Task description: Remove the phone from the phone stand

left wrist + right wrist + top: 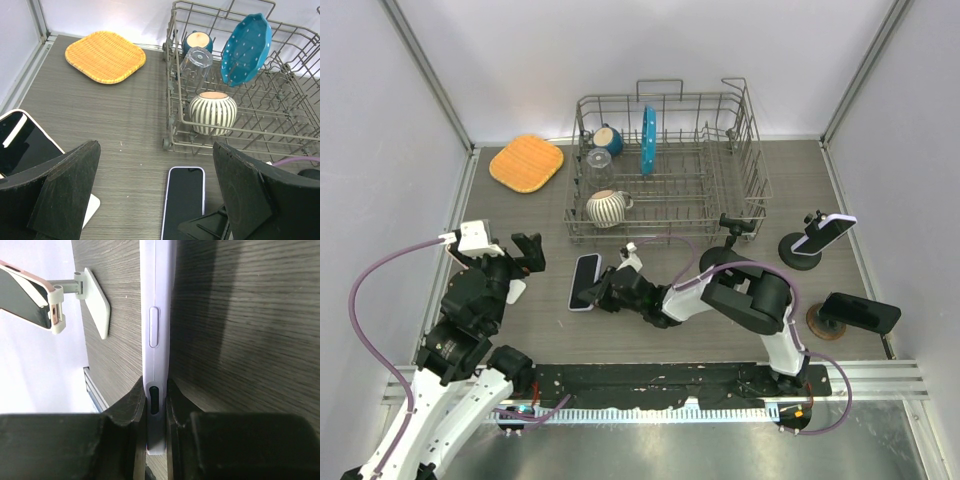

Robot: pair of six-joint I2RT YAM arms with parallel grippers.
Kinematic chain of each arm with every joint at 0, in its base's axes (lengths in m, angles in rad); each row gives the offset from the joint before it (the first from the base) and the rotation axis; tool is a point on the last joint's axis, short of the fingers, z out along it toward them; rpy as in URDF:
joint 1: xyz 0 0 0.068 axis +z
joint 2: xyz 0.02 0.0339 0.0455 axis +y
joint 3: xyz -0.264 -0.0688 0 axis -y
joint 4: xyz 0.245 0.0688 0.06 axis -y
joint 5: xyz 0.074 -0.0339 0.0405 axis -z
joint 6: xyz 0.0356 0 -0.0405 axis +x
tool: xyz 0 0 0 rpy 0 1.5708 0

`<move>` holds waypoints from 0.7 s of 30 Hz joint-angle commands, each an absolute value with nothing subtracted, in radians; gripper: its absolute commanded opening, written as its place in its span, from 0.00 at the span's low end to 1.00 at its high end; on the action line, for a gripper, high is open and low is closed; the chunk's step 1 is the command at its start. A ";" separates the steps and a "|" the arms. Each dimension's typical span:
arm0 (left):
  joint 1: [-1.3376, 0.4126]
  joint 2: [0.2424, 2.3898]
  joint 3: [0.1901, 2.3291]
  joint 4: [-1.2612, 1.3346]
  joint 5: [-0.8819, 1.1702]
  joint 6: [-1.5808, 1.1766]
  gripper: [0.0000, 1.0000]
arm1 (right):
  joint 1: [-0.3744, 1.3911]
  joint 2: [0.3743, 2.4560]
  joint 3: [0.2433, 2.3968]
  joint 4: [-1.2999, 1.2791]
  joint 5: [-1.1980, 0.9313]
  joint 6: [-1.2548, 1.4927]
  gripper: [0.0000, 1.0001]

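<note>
The phone (pixel 585 281) is off its stand. The right gripper (pixel 603 290) has closed narrow on one end and holds it screen-up, low over the table (pixel 545 325) in front of the dish rack (pixel 660 98). I can't tell whether it touches the wood. The left gripper (pixel 517 262) hangs wide open with nothing in it.

The grip looks like the weak point to me. It takes only the very end of a long, slick slab, so the free end could sag or twist out if the arm swings. If the gripper opens while the phone is not fully down, the phone will slap the table. The open left gripper is also just beside a second phone (pixel 20 145) on a white stand (pixel 93 212), and a careless move there could knock it over.

Only the right wrist view shows the pinch itself, with the fingers (pixel 129 407) pressed on both faces beside the lavender edge (pixel 157 315). The left wrist view gives the dark screen (pixel 185 197). From overhead alone I see a black stand (pixel 734 228) behind the right arm that looks empty.
</note>
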State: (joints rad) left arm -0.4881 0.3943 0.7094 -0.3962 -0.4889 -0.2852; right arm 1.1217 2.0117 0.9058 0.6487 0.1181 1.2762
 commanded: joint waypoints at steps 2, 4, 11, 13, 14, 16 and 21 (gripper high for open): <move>-0.476 0.390 0.710 -0.350 -0.469 -0.296 1.00 | 1.123 2.057 0.956 0.770 0.126 1.373 0.22; -0.476 0.391 0.710 -0.350 -0.469 -0.296 1.00 | 1.120 2.060 0.948 0.776 0.127 1.379 0.31; -0.472 0.394 0.709 -0.351 -0.471 -0.296 1.00 | 1.103 2.036 0.940 0.700 0.118 1.315 0.55; -0.472 0.396 0.710 -0.350 -0.471 -0.296 1.00 | 1.098 2.025 0.930 0.670 0.120 1.305 0.63; -0.472 0.396 0.710 -0.351 -0.469 -0.296 1.00 | 1.095 2.020 0.925 0.663 0.120 1.298 0.65; -0.472 0.393 0.709 -0.353 -0.471 -0.296 1.00 | 1.094 2.010 0.914 0.632 0.117 1.283 0.70; -0.471 0.394 0.709 -0.351 -0.474 -0.296 1.00 | 1.088 1.983 0.910 0.519 0.135 1.214 0.83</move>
State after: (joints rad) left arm -0.4774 0.3943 0.7090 -0.3962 -0.4778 -0.2886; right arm 1.0992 2.0186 0.9257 0.6846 0.0940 1.3014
